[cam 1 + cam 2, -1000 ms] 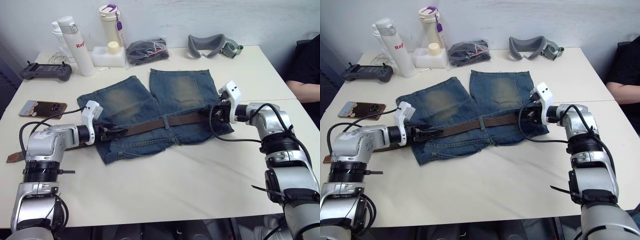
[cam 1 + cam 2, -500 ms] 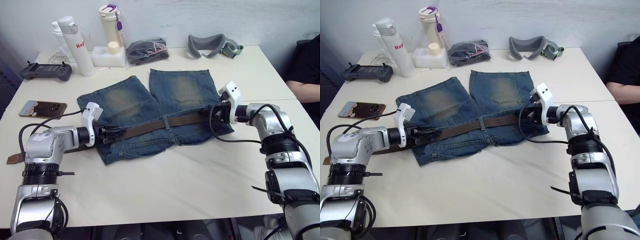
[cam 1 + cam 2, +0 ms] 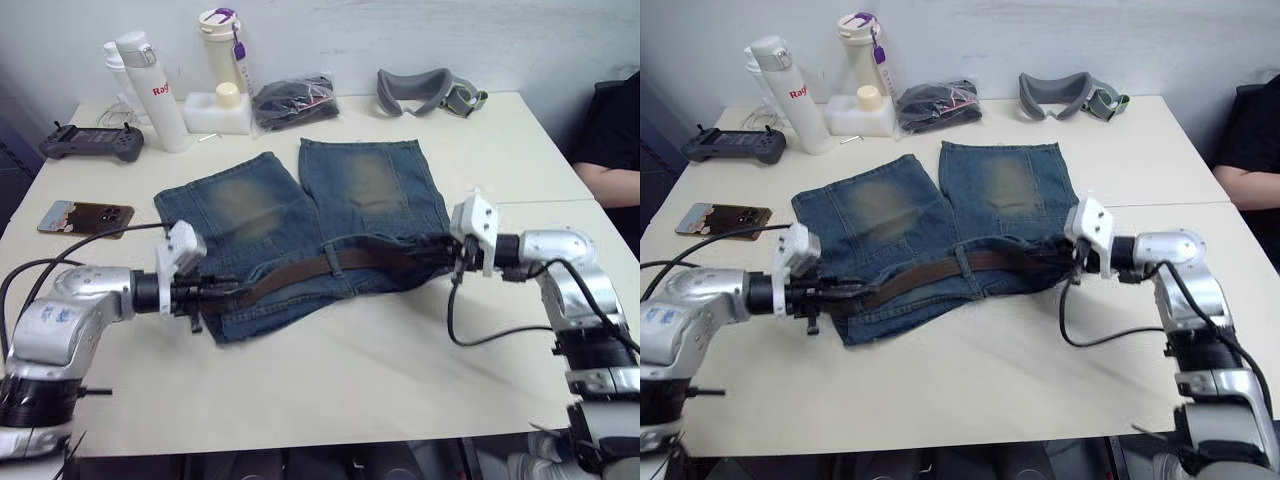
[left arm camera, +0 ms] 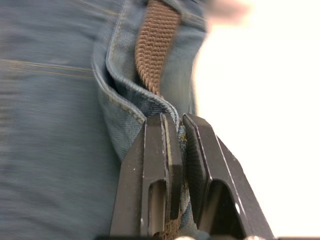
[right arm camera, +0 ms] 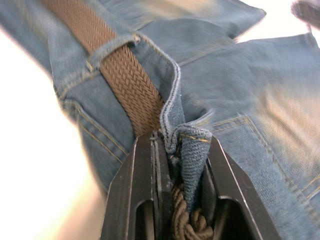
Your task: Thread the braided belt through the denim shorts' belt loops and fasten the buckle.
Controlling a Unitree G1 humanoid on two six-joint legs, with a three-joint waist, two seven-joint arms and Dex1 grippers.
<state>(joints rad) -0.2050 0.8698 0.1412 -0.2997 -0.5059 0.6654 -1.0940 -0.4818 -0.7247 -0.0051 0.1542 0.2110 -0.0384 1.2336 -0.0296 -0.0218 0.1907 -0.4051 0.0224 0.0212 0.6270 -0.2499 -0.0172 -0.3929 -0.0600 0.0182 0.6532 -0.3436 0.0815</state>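
2 grippers | left gripper (image 4: 175, 150) pinches denim shorts (image 3: 300, 200) | right gripper (image 5: 172, 165) pinches shorts, braided belt (image 5: 125, 75)

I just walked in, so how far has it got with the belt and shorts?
The braided belt already runs along the waistband of the denim shorts, under at least one belt loop. Each gripper, left and right, is pinching a waistband end with belt in it. The fastening is left to do; no buckle can be made out.
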